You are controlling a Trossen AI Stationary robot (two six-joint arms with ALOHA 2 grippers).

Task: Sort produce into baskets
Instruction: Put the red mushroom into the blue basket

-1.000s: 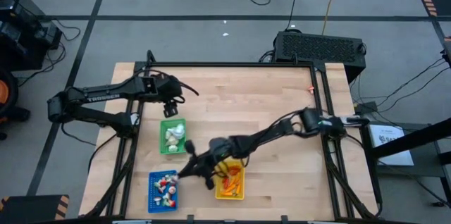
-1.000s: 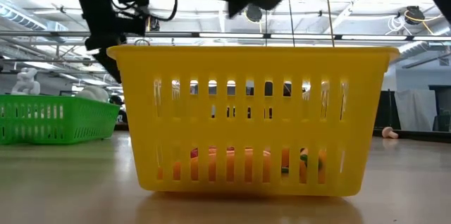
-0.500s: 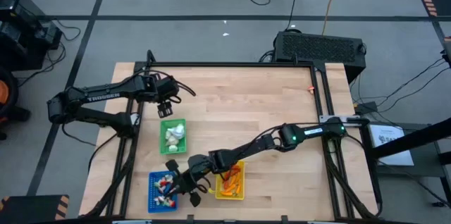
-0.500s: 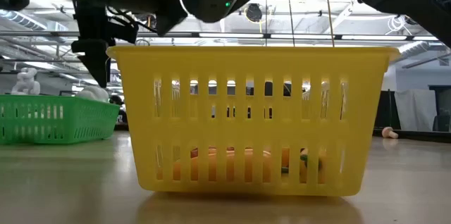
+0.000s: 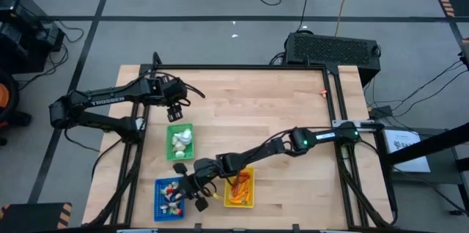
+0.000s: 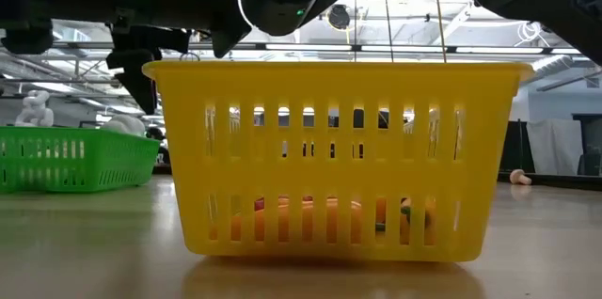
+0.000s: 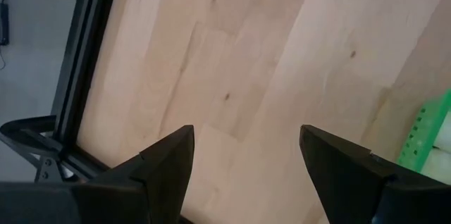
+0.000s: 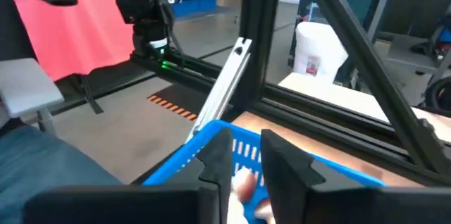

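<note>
The right gripper [image 5: 192, 191] hung directly over the blue basket [image 5: 163, 207], its fingers [image 8: 218, 157] a narrow gap apart, and we saw a pale piece of produce [image 8: 244, 182] between them, though whether it was gripped or just freed we could not tell. Straight below it the basket already held produce, so we judged a short drop would finish. The left gripper [image 5: 174, 111] waited well apart past the green basket [image 5: 171, 154], its fingers spread wide with nothing between them.

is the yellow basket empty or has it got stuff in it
Not empty. The yellow basket holds orange pieces, seen from above and through its slots in the low view.
</note>
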